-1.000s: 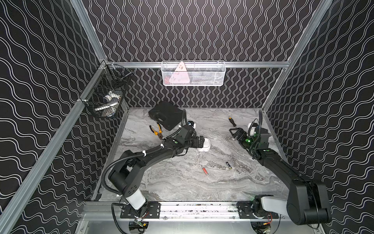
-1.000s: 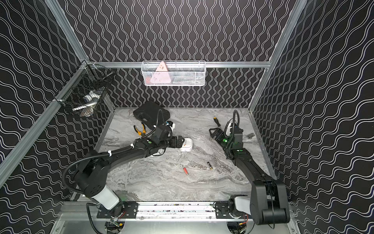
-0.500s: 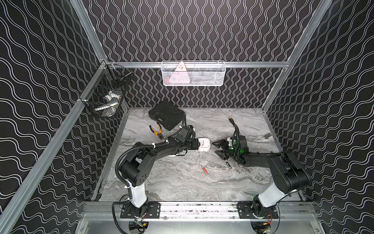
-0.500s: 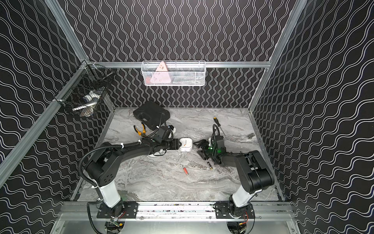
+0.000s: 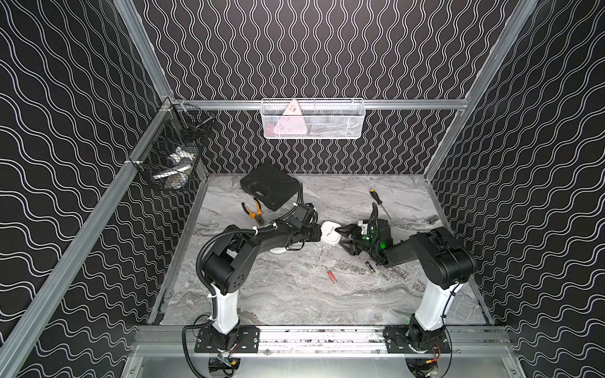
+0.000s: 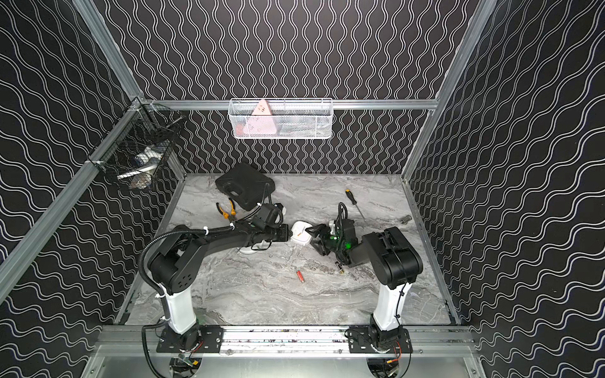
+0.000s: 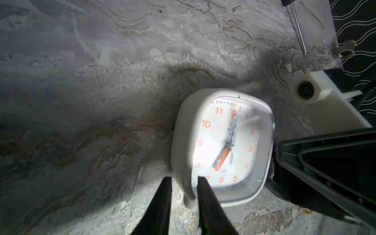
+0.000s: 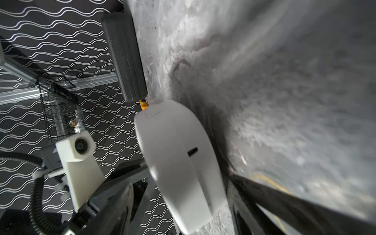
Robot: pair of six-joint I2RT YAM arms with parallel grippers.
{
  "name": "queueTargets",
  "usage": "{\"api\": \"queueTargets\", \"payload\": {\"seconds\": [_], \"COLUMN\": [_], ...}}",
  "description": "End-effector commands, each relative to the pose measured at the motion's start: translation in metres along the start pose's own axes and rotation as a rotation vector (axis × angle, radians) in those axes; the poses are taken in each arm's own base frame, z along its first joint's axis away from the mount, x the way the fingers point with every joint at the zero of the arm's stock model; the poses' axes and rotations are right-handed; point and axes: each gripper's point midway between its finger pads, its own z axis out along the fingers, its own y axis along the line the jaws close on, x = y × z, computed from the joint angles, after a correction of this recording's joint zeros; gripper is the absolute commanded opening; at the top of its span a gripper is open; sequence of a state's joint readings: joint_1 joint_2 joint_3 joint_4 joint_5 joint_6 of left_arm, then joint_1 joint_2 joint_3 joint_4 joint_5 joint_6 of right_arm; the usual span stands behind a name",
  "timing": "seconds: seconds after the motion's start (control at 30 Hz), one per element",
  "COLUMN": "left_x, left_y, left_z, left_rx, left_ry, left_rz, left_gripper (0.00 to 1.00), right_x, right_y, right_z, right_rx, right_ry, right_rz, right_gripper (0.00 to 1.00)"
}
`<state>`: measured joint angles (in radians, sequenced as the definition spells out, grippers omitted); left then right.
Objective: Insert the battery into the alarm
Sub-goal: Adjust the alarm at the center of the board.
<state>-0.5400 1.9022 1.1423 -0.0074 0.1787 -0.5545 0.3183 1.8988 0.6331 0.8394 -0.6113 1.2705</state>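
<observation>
The left gripper (image 7: 184, 181) has just closed. Its fingers now pinch the rim of the alarm clock (image 5: 330, 233) at mid-table, where a second ago they stood wide. The right gripper (image 5: 343, 238) has swung in from the back to the clock's 3 o'clock, fingers apart either side of its edge. Whether they press it I cannot tell. The clock looks steadied, probably for baring its back.

Pliers (image 5: 253, 211) and a black case (image 5: 270, 185) lie at its 10 and 11 o'clock. The red battery (image 5: 332, 276) and black battery (image 5: 370, 267) lie loose at 5 o'clock, and a screwdriver (image 5: 378, 201) at 1 o'clock. The right arm crowds the black battery.
</observation>
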Motion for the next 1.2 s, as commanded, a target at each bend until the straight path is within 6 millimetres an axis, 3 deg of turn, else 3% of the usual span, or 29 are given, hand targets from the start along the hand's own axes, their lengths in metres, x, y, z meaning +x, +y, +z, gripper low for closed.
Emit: {"api": "queueTargets", "payload": {"seconds": [0.0, 0.17, 0.27, 0.3, 0.37, 0.5, 0.67, 0.87, 1.17], "left_x": [0.003, 0.001, 0.001, -0.001, -0.009, -0.031, -0.045, -0.040, -0.034], "left_y": [0.001, 0.001, 0.001, 0.000, -0.003, -0.008, -0.005, 0.005, 0.006], "left_z": [0.000, -0.001, -0.002, -0.004, -0.012, -0.021, -0.004, 0.020, 0.025], "left_rx": [-0.005, -0.006, -0.010, -0.008, 0.005, 0.020, -0.003, -0.024, -0.020], "left_ry": [0.016, 0.011, 0.012, -0.001, -0.043, -0.096, -0.080, -0.032, -0.021], "left_rz": [-0.011, -0.013, -0.016, -0.015, -0.017, -0.031, -0.026, -0.037, -0.045], "left_gripper": [0.37, 0.38, 0.38, 0.41, 0.60, 0.71, 0.71, 0.59, 0.57], "right_x": [-0.002, -0.004, -0.005, -0.008, -0.011, -0.013, -0.009, -0.007, -0.007], "right_y": [-0.011, -0.010, -0.017, -0.018, -0.017, -0.011, -0.007, -0.006, -0.019], "right_z": [0.004, 0.004, 0.002, -0.002, -0.008, -0.009, -0.009, -0.005, 0.008], "right_rx": [0.030, 0.045, 0.080, 0.085, 0.094, 0.123, 0.100, 0.032, 0.017], "right_ry": [-0.010, -0.007, -0.023, -0.049, -0.081, -0.077, -0.060, -0.056, -0.059], "right_rz": [0.021, -0.033, -0.046, -0.048, -0.059, -0.090, -0.056, 0.040, 0.111], "right_gripper": [0.74, 0.72, 0.76, 0.77, 0.79, 0.81, 0.81, 0.80, 0.77]}}
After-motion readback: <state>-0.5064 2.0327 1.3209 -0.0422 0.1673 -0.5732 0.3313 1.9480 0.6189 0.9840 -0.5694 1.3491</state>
